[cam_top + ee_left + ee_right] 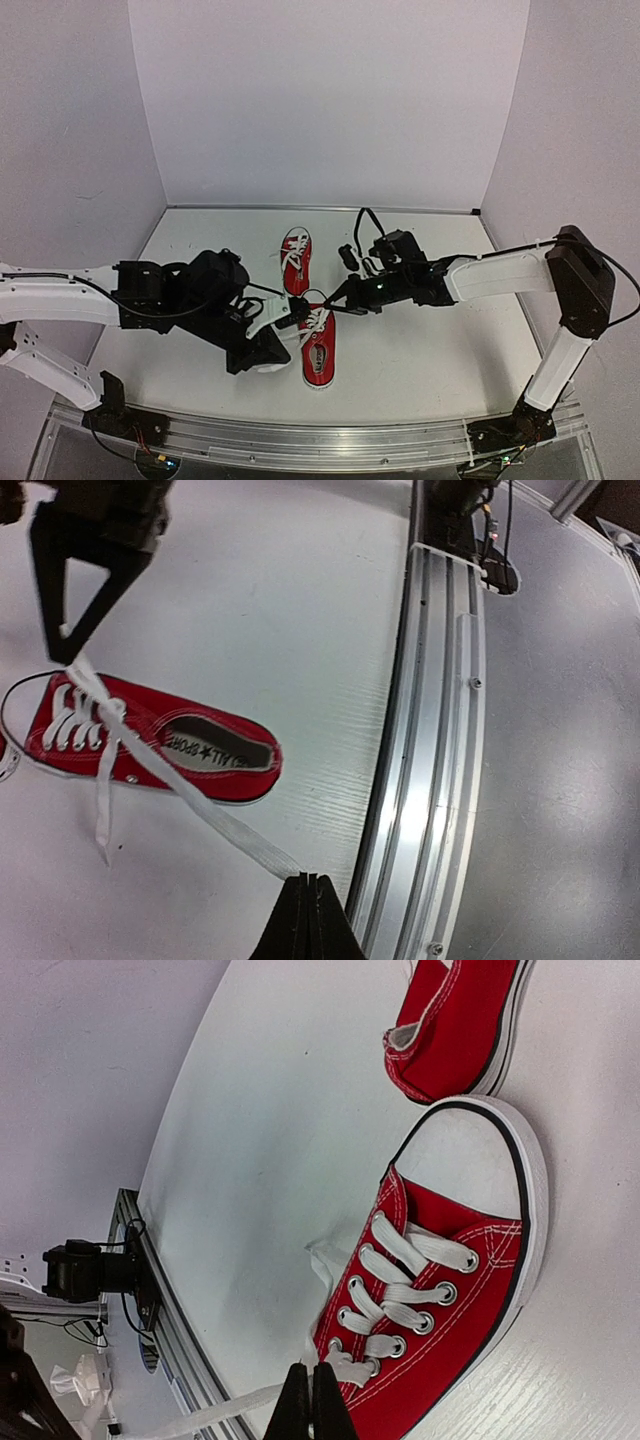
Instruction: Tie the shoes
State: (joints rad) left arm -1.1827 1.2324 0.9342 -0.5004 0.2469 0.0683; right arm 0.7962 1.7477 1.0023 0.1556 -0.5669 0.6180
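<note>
Shoes (318, 360) mid-table, one behind the other, between the two arms on white table (430, 340). Near shoe (240, 778): toe cap clipped by left edge of left-wrist view, heel lost below right-wrist view, lacing partly covered by both grippers from above. Far shoe (455, 1030): only one end caught in right-wrist view, rest cut off at top edge. Left gripper (308, 882): fingers pressed together, clamped on flat white lace (200, 805). Right gripper (311, 1372): fingers closed too, pinching same lace above the eyelets; contact hard to make out in own view, clearer from left wrist. Lace straight between the two tips. Second lace end (103, 820) loose, draped over shoe side onto table. Near shoe opening: printed insole showing. Aluminium rail (430, 740) along near table edge.
</note>
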